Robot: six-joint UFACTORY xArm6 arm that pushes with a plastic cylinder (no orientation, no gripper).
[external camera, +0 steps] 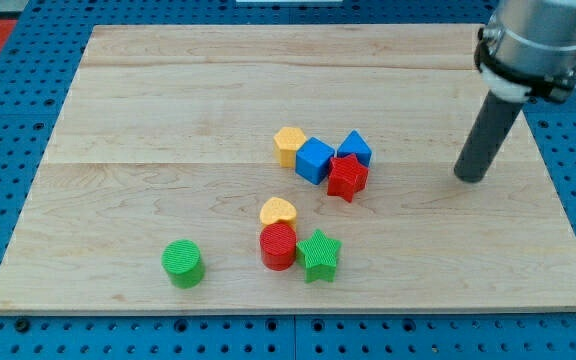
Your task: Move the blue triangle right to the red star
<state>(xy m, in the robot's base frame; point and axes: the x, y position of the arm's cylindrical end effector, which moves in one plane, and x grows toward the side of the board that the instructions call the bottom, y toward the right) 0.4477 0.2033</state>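
Observation:
The blue triangle point(355, 148) sits near the board's middle, touching the upper right of the red star point(347, 177). A blue cube point(314, 160) presses against the star's left side. My tip point(469, 178) rests on the board well to the right of this cluster, about level with the red star, apart from every block.
A yellow hexagon point(290, 144) touches the blue cube's left. Lower down, a yellow heart point(278, 211), a red cylinder point(278, 246) and a green star point(319, 254) cluster together. A green cylinder point(182, 263) stands alone at lower left. The wooden board point(118, 120) lies on a blue pegboard.

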